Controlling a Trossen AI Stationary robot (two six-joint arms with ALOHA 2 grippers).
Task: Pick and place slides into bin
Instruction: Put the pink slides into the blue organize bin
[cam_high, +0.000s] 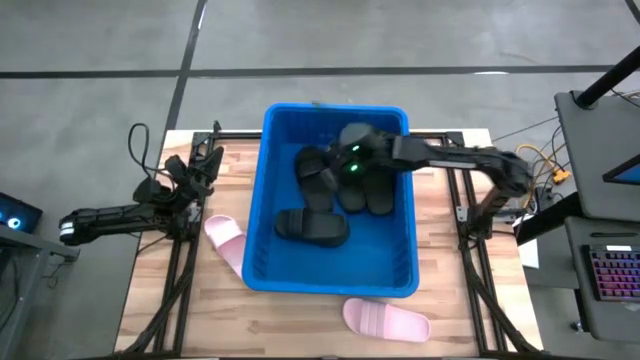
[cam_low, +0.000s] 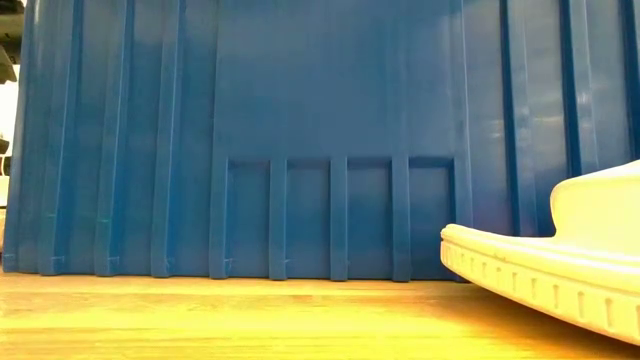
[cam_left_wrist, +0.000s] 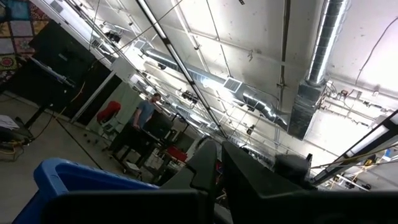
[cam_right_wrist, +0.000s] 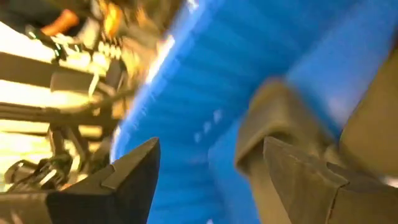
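Pink slide (cam_low: 560, 275) sits nearest your low camera, on wooden surface (cam_high: 470, 320) against bin (cam_high: 272, 150) wall. You have two pink slides outside: second (cam_high: 226, 240) left of bin. Four black slides (cam_high: 322, 226) lie inside. Your right pincer (cam_high: 352, 152) reaches over bin, fingers spread wide, holding nothing. Left pincer (cam_high: 205, 160) parked beside bin, closed, empty.

Bin (cam_high: 262, 200) front floor is open; black slides (cam_high: 335, 180) and the right gripper (cam_high: 352, 150) crowd the back, pink slides (cam_high: 385, 318) flank outside.
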